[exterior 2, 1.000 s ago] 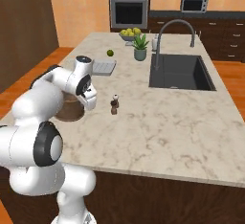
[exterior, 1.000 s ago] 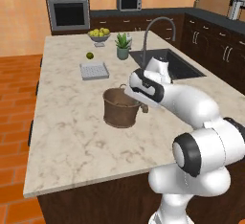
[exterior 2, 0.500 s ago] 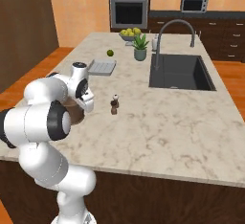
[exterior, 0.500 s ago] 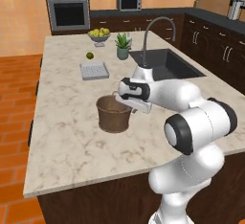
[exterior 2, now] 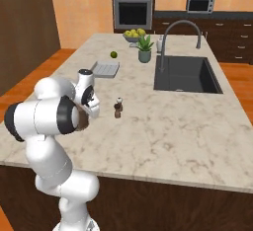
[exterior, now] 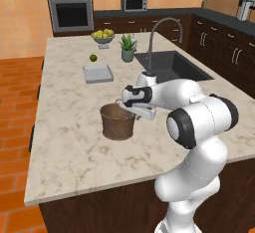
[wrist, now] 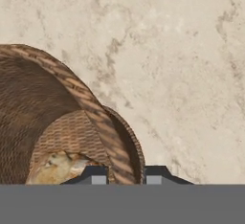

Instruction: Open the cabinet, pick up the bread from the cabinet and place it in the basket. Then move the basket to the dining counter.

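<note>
Fingers (wrist: pixel 122 174) are pinched nearly shut on the rim of the basket (wrist: pixel 57 117), one tip inside the wall and one outside; the bread (wrist: pixel 60 167) lies just inward of them on the basket floor. Basket sits on the marbled bench (exterior: pixel 69 142), so I judge release comes next, the fingers lifting straight off the rim

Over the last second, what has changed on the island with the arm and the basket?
The basket slid across the stone counter toward the near left edge, carried by the arm, whose elbow rose up. The fingers stayed clamped on the basket's rim, with the bread inside. The tray, lime, potted plant and fruit bowl kept their places.
</note>
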